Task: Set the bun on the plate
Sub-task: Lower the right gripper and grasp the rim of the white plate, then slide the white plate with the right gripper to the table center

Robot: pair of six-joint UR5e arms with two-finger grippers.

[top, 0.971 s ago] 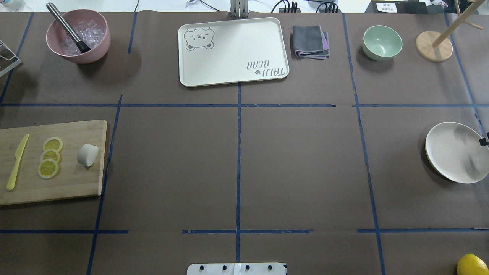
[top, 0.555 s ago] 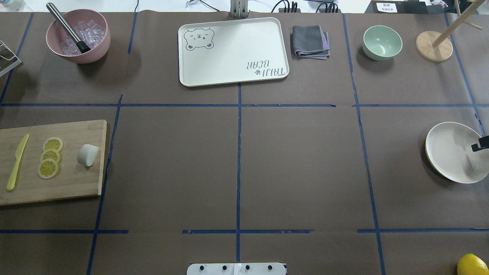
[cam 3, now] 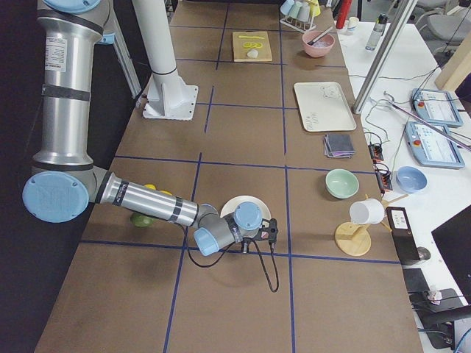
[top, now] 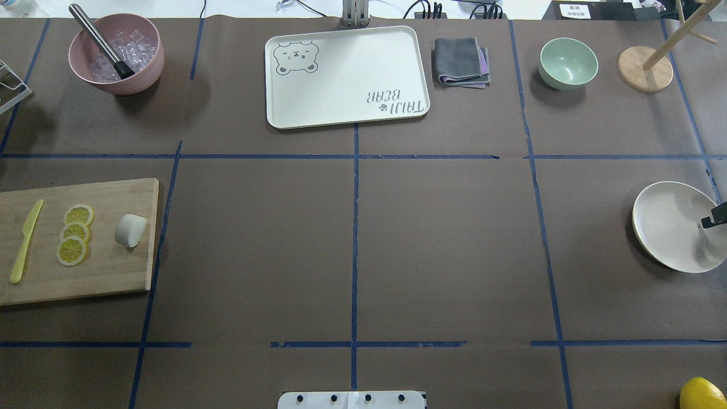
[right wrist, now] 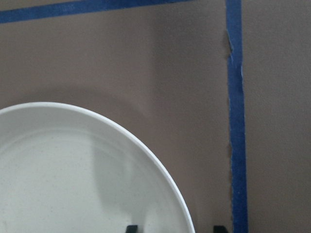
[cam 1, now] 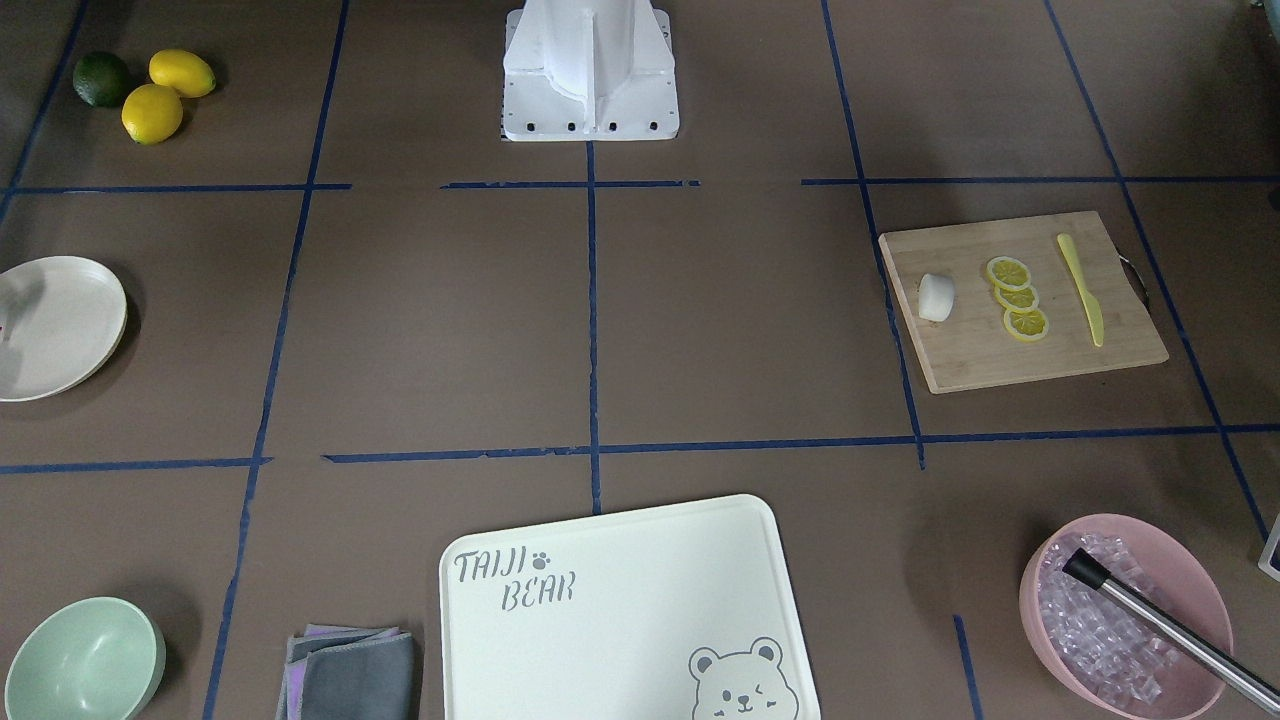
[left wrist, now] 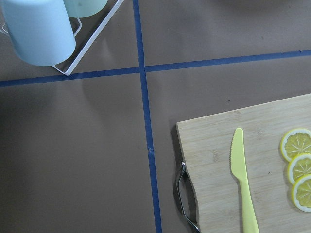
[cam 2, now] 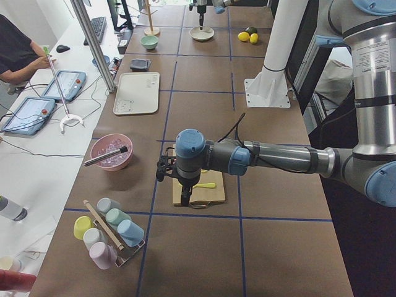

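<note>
The white bun (top: 130,230) (cam 1: 936,297) lies on the right end of a wooden cutting board (top: 102,272), beside three lemon slices (top: 74,234). The cream plate (top: 670,224) (cam 1: 55,325) (right wrist: 73,170) sits at the table's far right. My right gripper (right wrist: 175,228) is open at the plate's rim, one fingertip (right wrist: 131,228) inside the rim and the other outside; the overhead view shows only a black fingertip (top: 714,216). My left gripper (cam 2: 184,199) hangs over the board's outer end; I cannot tell whether it is open or shut. The left wrist view shows the board's handle end and a yellow knife (left wrist: 243,179).
A pink bowl (top: 116,54) of ice with a metal tool stands back left. At the back are the bear tray (top: 346,76), a folded grey cloth (top: 461,61), a green bowl (top: 568,62) and a wooden stand (top: 645,68). Lemons (cam 1: 165,90) lie near the base. A cup rack (cam 2: 108,232) stands left of the board.
The right gripper's black fingertip has come in a little from the right edge over the plate. The bun, board and plate have not moved.
</note>
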